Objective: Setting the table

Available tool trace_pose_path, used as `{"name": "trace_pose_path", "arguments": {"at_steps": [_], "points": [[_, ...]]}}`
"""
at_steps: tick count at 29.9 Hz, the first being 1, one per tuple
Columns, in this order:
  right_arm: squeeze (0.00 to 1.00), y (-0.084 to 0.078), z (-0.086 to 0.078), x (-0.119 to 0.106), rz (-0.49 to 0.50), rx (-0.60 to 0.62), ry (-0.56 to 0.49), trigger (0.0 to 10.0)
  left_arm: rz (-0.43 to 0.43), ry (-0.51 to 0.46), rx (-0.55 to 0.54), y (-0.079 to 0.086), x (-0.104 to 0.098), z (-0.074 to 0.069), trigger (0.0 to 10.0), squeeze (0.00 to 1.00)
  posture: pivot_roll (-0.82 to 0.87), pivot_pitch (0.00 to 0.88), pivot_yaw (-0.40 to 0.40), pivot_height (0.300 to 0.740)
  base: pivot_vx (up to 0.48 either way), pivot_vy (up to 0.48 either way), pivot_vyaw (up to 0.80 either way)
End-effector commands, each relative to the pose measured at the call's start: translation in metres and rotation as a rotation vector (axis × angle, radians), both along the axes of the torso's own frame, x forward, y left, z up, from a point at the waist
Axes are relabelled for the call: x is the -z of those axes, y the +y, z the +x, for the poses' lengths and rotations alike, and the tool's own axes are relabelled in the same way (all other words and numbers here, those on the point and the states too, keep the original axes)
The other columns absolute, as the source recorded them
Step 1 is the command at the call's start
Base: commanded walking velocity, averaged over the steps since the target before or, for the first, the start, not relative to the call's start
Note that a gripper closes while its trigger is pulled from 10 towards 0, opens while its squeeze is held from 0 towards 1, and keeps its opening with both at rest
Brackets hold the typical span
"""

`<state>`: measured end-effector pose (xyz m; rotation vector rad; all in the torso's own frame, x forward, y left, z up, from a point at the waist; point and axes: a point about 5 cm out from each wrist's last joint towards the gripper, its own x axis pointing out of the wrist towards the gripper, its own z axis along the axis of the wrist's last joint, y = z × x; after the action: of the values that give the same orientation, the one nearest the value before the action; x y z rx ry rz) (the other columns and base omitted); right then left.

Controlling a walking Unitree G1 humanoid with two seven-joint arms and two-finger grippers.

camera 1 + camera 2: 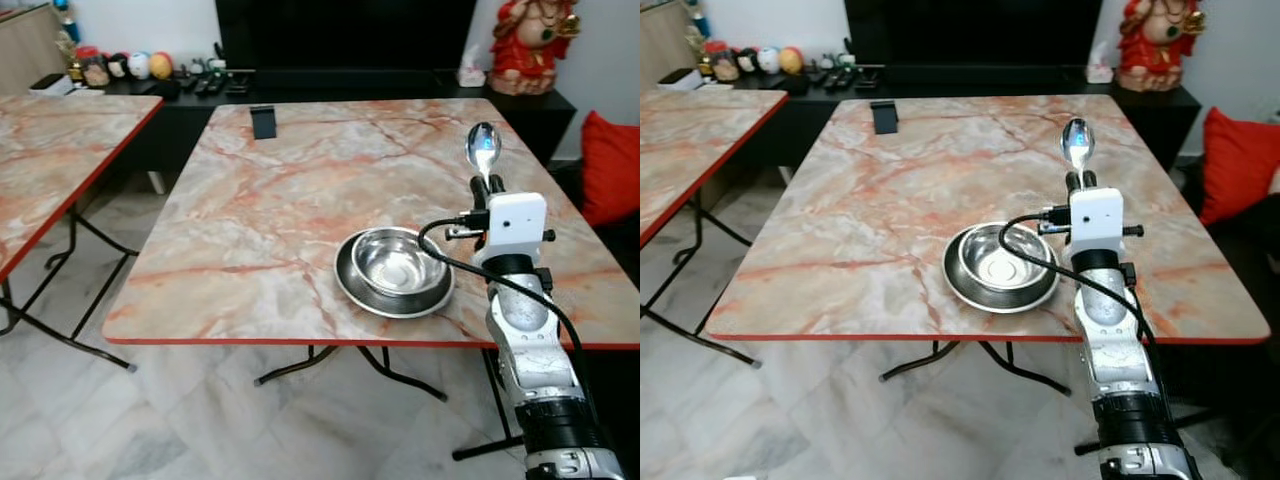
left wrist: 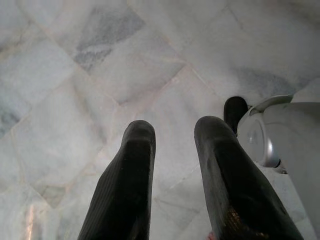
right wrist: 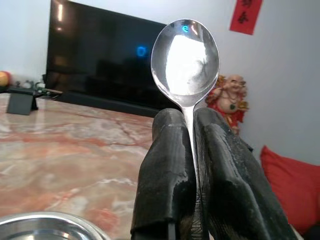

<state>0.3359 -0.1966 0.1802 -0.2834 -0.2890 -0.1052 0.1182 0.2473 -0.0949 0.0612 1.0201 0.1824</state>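
- The right gripper (image 3: pixel 187 150) was clamped on the handle of a spoon (image 1: pixel 483 148), its two black fingers pressed together with the handle pinched between them and the spoon's bowl standing upright above the fingertips.
- It hung over the near right part of the marble table (image 1: pixel 260 210), just right of the dishes. Holding the spoon by its handle, bowl up, probably kept the eating end clear of the fingers and left it free to be laid down beside the setting.
- A steel bowl (image 1: pixel 393 262) sat inside a steel plate (image 1: pixel 355 285) near the table's front edge, likely the place setting the spoon belonged to.
- The tabletop to the right of the plate was bare, so I judged that the likely spot for the spoon.
- The left gripper (image 2: pixel 172 175) hung idle above the floor tiles (image 2: pixel 75 75), fingers apart and holding nothing.
- A small dark stand (image 1: pixel 263 121) stood at the far edge.
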Motion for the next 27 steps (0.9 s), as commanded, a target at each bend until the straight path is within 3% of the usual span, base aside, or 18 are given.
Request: {"name": "trace_pose_path", "arguments": {"at_steps": [1,2,5,8,27], "points": [[0.00,-0.001,0.000,-0.002,0.007,0.000,-0.010,10.0,-0.003,0.015,0.000,0.001,0.001,-0.003,10.0,0.00,-0.08,0.000,0.041,0.732,0.000,0.000,0.00],[0.00,-0.001,0.000,-0.002,0.007,0.000,-0.010,10.0,-0.003,0.015,0.000,0.001,0.001,-0.003,10.0,0.00,-0.07,0.000,0.039,0.732,0.000,0.000,0.00],[0.00,-0.001,0.000,-0.002,0.008,0.001,-0.011,10.0,-0.013,-0.108,0.047,-0.014,-0.007,0.025,10.0,0.00,-0.08,0.000,0.041,0.732,0.000,0.000,0.00],[0.00,-0.001,0.000,-0.002,0.008,0.002,-0.011,10.0,-0.014,-0.135,0.056,-0.017,-0.009,0.031,10.0,0.00,-0.07,0.000,0.041,0.732,0.000,0.000,0.00],[0.00,0.003,0.001,-0.001,0.035,-0.006,-0.008,10.0,-0.012,-0.004,0.013,-0.004,0.001,-0.002,10.0,0.00,-0.07,0.000,0.042,0.732,0.013,0.000,0.00]]}}
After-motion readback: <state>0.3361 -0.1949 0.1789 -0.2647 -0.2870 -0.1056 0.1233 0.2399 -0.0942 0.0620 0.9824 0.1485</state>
